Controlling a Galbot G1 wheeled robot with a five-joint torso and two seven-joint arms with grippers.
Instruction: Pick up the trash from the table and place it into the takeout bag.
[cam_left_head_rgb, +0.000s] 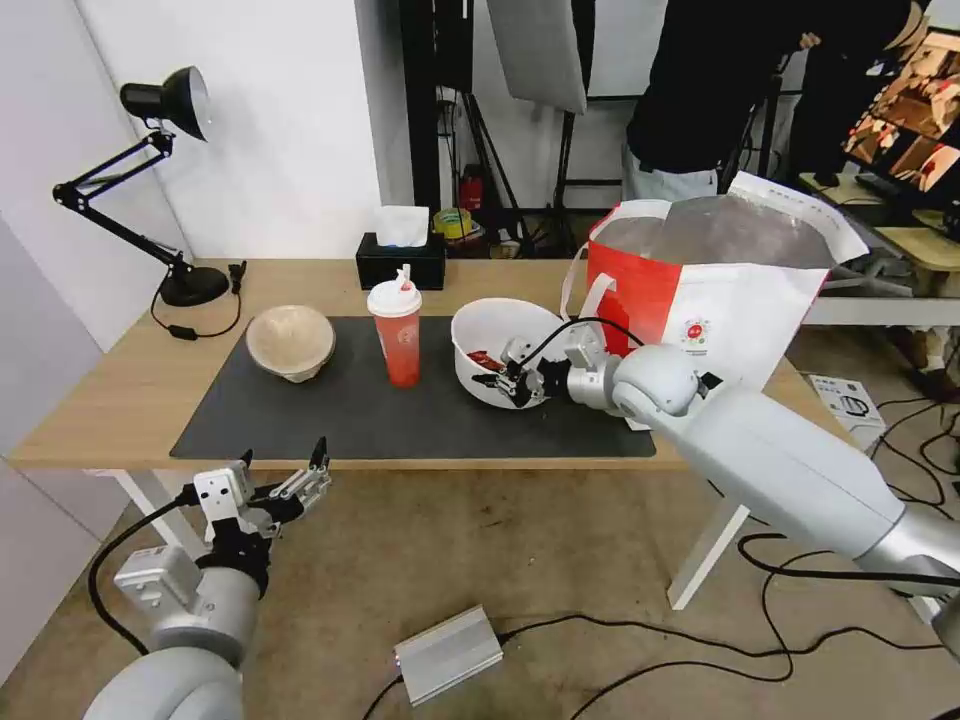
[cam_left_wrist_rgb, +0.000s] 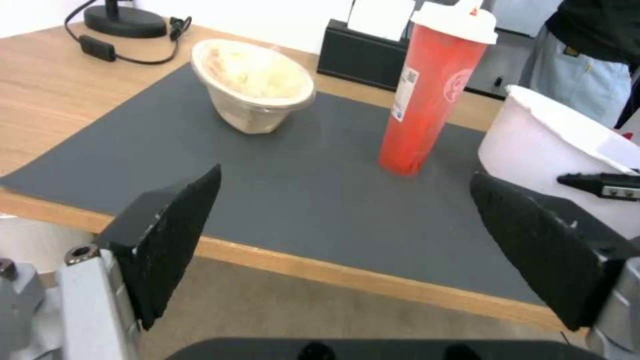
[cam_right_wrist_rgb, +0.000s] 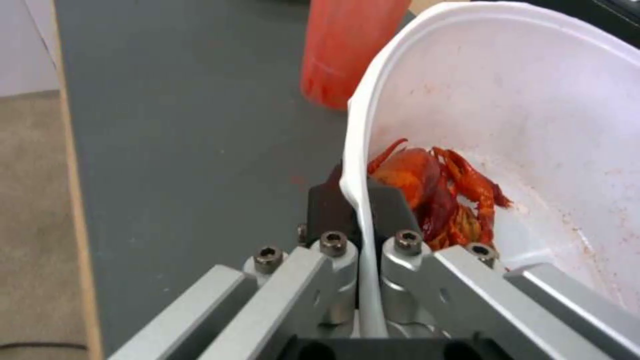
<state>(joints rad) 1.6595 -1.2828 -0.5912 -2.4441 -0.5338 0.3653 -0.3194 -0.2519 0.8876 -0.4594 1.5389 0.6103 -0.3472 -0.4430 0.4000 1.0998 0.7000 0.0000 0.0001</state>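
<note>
The white plastic bowl (cam_left_head_rgb: 495, 335) with red scraps (cam_right_wrist_rgb: 433, 192) sits on the dark mat, just left of the takeout bag (cam_left_head_rgb: 700, 290). My right gripper (cam_left_head_rgb: 505, 385) is shut on the bowl's near rim (cam_right_wrist_rgb: 357, 165), one finger inside the wall and one outside. The red paper cup (cam_left_head_rgb: 398, 335) with lid and straw stands upright at mid-mat. Farther left rests the beige pulp bowl (cam_left_head_rgb: 290, 342). My left gripper (cam_left_head_rgb: 285, 480) hangs open in front of the table's front edge, clear of everything; its pads (cam_left_wrist_rgb: 170, 235) frame the cup (cam_left_wrist_rgb: 433, 90) and the beige bowl (cam_left_wrist_rgb: 257, 87).
A black tissue box (cam_left_head_rgb: 400, 258) stands behind the cup. A black desk lamp (cam_left_head_rgb: 150, 180) with its cord occupies the table's (cam_left_head_rgb: 110, 390) far left corner. Cables and a silver box (cam_left_head_rgb: 448, 655) lie on the floor. A person stands behind the bag.
</note>
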